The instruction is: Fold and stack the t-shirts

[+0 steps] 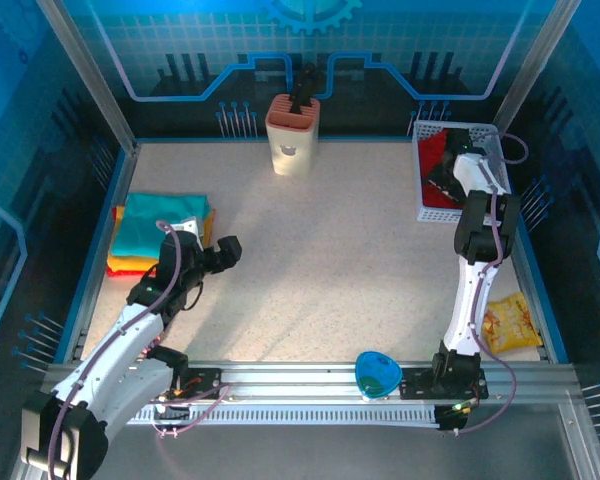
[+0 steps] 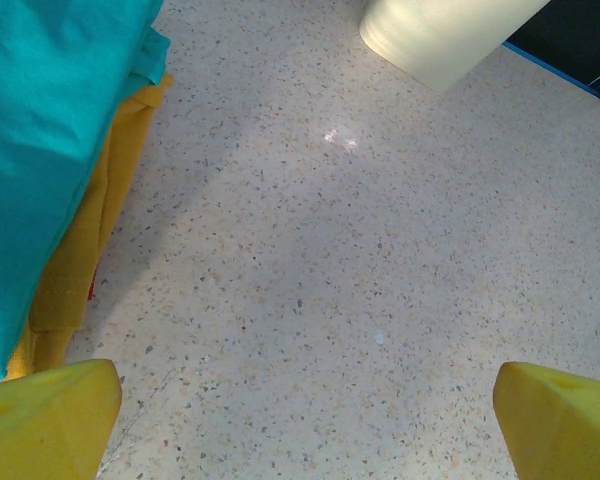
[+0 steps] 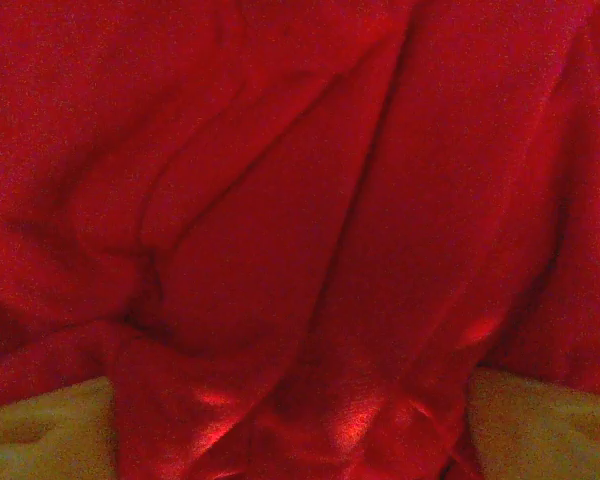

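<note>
red shirt [image 3: 300,200]: crumpled in the basket [image 1: 492,140] at the far right, so it needs hauling out first
right fingers [image 3: 40,430]: spread wide, dug into the red cloth to pinch a fold
folded stack [image 1: 160,225]: teal on top, left side
left fingers [image 2: 50,420]: released, empty over bare counter [image 2: 330,250] beside it

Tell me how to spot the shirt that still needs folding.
Look to the table's far right corner, where a white mesh basket stands. The right arm's claw reaches into it over a crumpled red shirt. The other shirts, teal on top, lie folded flat in a stack on the left.
</note>
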Available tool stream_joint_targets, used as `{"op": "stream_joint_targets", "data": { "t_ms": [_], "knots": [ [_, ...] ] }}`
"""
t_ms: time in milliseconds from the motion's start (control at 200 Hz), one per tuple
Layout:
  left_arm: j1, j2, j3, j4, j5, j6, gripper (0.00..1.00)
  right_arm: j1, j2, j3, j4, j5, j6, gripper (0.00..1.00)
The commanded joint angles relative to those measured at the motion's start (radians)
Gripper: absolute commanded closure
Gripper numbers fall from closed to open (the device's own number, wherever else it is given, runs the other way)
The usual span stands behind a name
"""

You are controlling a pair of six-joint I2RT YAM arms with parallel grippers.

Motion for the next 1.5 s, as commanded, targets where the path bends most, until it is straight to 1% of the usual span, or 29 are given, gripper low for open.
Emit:
{"op": "stream_joint_targets", "data": {
  "t_ms": [0, 30, 60, 75, 110, 130, 145, 180, 190, 215, 350, 485, 545, 695, 790, 851, 956, 1021, 1106, 1151, 1211, 1301, 1401, 1496],
  "knots": [
    [-0.008, -0.004, -0.003, 0.006, 0.015, -0.020, 0.03, -0.025, 0.022, -0.001, -0.057, -0.047, 0.026, 0.35],
    [-0.008, -0.004, -0.003, 0.006, 0.014, -0.021, 0.03, -0.025, 0.012, -0.009, -0.050, -0.046, 0.028, 0.46],
    [-0.009, -0.005, -0.003, 0.007, 0.012, -0.021, 0.03, -0.026, -0.001, -0.017, -0.047, -0.040, 0.030, 0.53],
    [-0.008, -0.005, -0.003, 0.008, 0.012, -0.020, 0.04, -0.027, -0.009, -0.022, -0.043, -0.038, 0.030, 0.60],
    [-0.010, -0.004, -0.003, 0.009, 0.012, -0.023, 0.04, -0.025, -0.031, -0.035, -0.031, -0.037, 0.030, 0.68],
    [-0.010, -0.003, -0.003, 0.009, 0.013, -0.025, 0.04, -0.025, -0.038, -0.045, -0.022, -0.039, 0.028, 0.76],
    [-0.010, -0.003, -0.003, 0.010, 0.013, -0.026, 0.04, -0.025, -0.061, -0.054, -0.012, -0.042, 0.025, 0.79],
    [-0.010, -0.002, -0.003, 0.012, 0.015, -0.031, 0.04, -0.024, -0.094, -0.073, 0.005, -0.052, 0.020, 0.94],
    [-0.010, -0.003, -0.003, 0.013, 0.015, -0.031, 0.04, -0.023, -0.103, -0.078, 0.010, -0.053, 0.018, 0.97],
    [-0.011, -0.002, -0.004, 0.015, 0.016, -0.034, 0.04, -0.019, -0.122, -0.094, 0.016, -0.050, 0.021, 1.00],
    [-0.017, 0.000, -0.002, 0.022, 0.029, -0.057, 0.05, 0.009, -0.253, -0.204, 0.074, 0.000, 0.050, 1.00],
    [-0.026, 0.002, 0.000, 0.031, 0.035, -0.065, 0.05, 0.036, -0.434, -0.406, 0.244, 0.059, 0.099, 1.00],
    [-0.028, 0.004, 0.001, 0.027, 0.036, -0.064, 0.05, 0.052, -0.504, -0.474, 0.317, 0.099, 0.091, 1.00],
    [-0.036, 0.004, -0.005, 0.026, 0.044, -0.066, 0.05, 0.093, -0.630, -0.547, 0.380, 0.196, 0.033, 1.00],
    [-0.038, 0.004, -0.008, 0.027, 0.044, -0.064, 0.05, 0.131, -0.723, -0.616, 0.469, 0.247, -0.037, 1.00],
    [-0.037, 0.004, -0.006, 0.028, 0.048, -0.057, 0.05, 0.151, -0.774, -0.650, 0.515, 0.236, -0.077, 1.00],
    [-0.039, 0.007, 0.003, 0.024, 0.056, -0.040, 0.05, 0.185, -0.854, -0.668, 0.500, 0.165, -0.114, 1.00],
    [-0.037, 0.010, 0.014, 0.021, 0.067, -0.035, 0.03, 0.243, -0.923, -0.703, 0.523, 0.188, -0.160, 1.00],
    [-0.038, 0.012, 0.034, 0.024, 0.096, -0.039, 0.02, 0.333, -1.026, -0.759, 0.581, 0.223, -0.261, 1.00],
    [-0.037, 0.018, 0.052, 0.022, 0.114, -0.039, 0.01, 0.371, -1.072, -0.778, 0.598, 0.205, -0.308, 1.00],
    [-0.036, 0.029, 0.079, 0.010, 0.130, -0.040, 0.01, 0.413, -1.131, -0.797, 0.613, 0.141, -0.365, 1.00],
    [-0.034, 0.058, 0.128, -0.024, 0.138, -0.037, 0.01, 0.466, -1.182, -0.808, 0.602, 0.041, -0.379, 1.00],
    [-0.032, 0.086, 0.171, -0.055, 0.133, -0.030, 0.01, 0.527, -1.186, -0.790, 0.568, -0.071, -0.388, 1.00],
    [-0.027, 0.103, 0.194, -0.070, 0.132, -0.028, 0.01, 0.587, -1.153, -0.765, 0.563, -0.174, -0.393, 1.00]
  ]
}}
